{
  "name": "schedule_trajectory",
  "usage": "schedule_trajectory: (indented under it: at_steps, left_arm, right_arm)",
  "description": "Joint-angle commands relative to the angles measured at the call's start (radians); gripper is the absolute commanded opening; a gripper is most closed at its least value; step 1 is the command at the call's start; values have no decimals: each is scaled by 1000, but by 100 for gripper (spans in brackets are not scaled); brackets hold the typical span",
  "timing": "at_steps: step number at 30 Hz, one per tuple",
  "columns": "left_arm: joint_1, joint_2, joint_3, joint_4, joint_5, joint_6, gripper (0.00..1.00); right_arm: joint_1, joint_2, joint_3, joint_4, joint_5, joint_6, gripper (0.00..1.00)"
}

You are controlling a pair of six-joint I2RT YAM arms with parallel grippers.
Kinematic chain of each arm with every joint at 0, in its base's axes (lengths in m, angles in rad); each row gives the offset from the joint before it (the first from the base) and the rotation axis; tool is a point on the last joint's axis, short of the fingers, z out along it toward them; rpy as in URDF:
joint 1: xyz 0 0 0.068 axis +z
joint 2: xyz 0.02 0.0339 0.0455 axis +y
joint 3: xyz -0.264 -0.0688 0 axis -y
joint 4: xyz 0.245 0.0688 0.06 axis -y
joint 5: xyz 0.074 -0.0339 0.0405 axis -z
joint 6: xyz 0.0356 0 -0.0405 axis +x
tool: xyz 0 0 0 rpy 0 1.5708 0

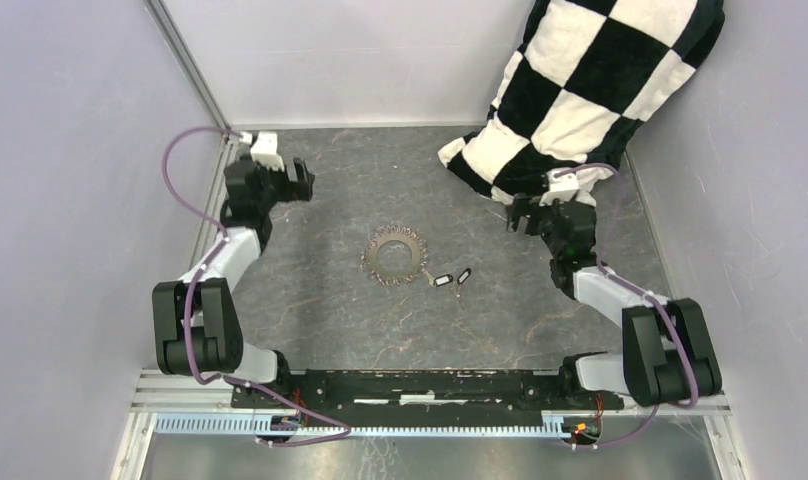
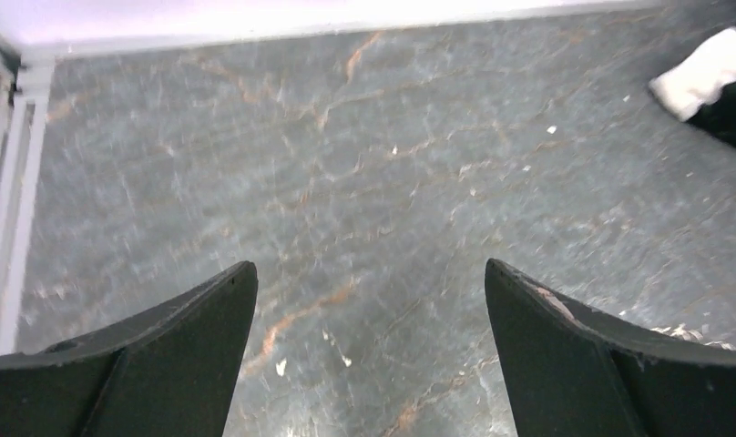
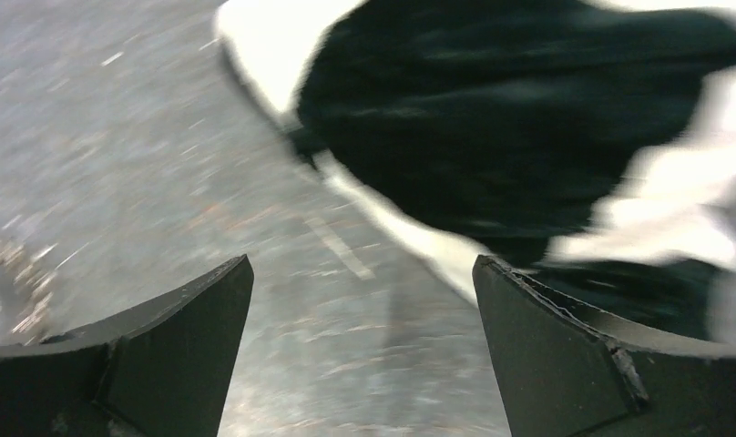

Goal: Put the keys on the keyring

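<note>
Keyring (image 1: 394, 256) sits about mid-tabletop (image 1: 320, 320). The two keys (image 1: 452, 279) lie loose just beside it, on the side toward the right edge, a bit nearer the front. Left pincer (image 2: 369, 265) is up by the far-left corner, spread wide, nothing in it. Right pincer (image 3: 363, 259) is toward the far-right corner, also wide and empty, right next to a black-and-white checkered cloth (image 1: 590, 80) coming in over the far edge.

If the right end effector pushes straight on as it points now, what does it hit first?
Most likely the checkered cloth, lying just ahead of the right end effector; depth is blurred.
</note>
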Motion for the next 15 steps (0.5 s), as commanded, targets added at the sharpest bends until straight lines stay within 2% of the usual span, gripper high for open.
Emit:
schedule_trajectory:
  at_steps: [1, 4, 6, 9, 15]
  left_arm:
    - [7, 40, 251, -604, 111, 101, 100]
    - [8, 61, 312, -728, 169, 98, 100]
    - [10, 56, 325, -776, 213, 97, 100]
    - [9, 33, 327, -834, 267, 104, 100]
    - [8, -12, 320, -927, 322, 152, 100]
  right_arm:
    - [76, 124, 102, -30, -487, -2, 98]
    - [153, 260, 260, -144, -626, -81, 91]
    - [205, 331, 354, -234, -666, -157, 84]
    - [264, 437, 477, -341, -709, -250, 83]
    - [281, 588, 597, -403, -821, -294, 81]
